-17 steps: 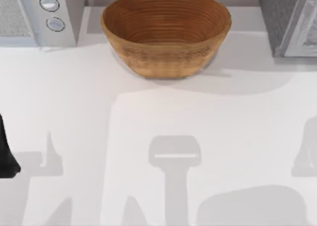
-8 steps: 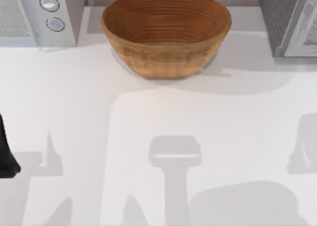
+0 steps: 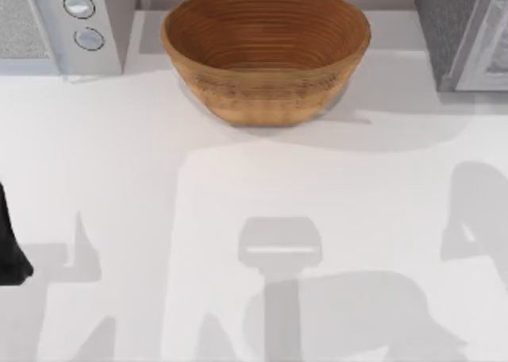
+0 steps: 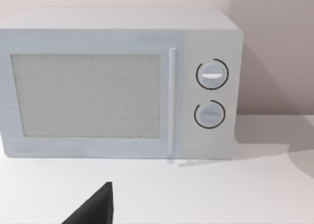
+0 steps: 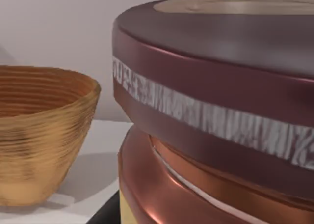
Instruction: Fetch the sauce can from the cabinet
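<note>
Sauce can point(image 5: 216, 111) looms right against right wrist camera, basket point(image 5: 44, 130) beyond. Maroon lid, tan centre, silver-flecked band, coppery body below. Over last second, shadow at table's point(image 3: 119, 155) right edge slid inward: can likely out of cabinet point(image 3: 448, 28), travelling. Grip state: holding the can. Left arm parked at left edge.

The left arm point(image 3: 9, 243) is seen at the table's left edge; a dark fingertip point(image 4: 95, 207) is visible.

Sauce can point(image 5: 221, 111) and cabinet point(image 3: 464, 32) cropped by frame edges, basket point(image 5: 41, 135) partly too.
</note>
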Motion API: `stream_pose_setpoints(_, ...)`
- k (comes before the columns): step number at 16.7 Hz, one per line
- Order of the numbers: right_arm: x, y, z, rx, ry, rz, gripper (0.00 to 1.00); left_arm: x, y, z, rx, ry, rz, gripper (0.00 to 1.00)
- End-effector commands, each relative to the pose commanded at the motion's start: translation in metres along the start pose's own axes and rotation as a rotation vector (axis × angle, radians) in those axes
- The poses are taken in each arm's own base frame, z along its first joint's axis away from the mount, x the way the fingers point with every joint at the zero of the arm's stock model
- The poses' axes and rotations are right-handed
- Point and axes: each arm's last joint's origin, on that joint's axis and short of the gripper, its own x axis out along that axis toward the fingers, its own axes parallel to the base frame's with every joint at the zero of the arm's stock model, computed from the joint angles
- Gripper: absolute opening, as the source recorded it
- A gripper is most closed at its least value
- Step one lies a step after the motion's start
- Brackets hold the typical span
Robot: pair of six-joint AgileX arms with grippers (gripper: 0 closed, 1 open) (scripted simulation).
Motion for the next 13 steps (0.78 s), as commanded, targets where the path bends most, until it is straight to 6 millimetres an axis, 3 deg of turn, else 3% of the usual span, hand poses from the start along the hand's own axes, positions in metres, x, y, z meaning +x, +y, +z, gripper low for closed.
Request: stream_pose_setpoints(13, 0.058, 0.019, -0.001, -0.022, 0.003, 0.206, 0.0, 0.0, 0.0, 0.0, 0.0, 0.0, 0.0, 1.0)
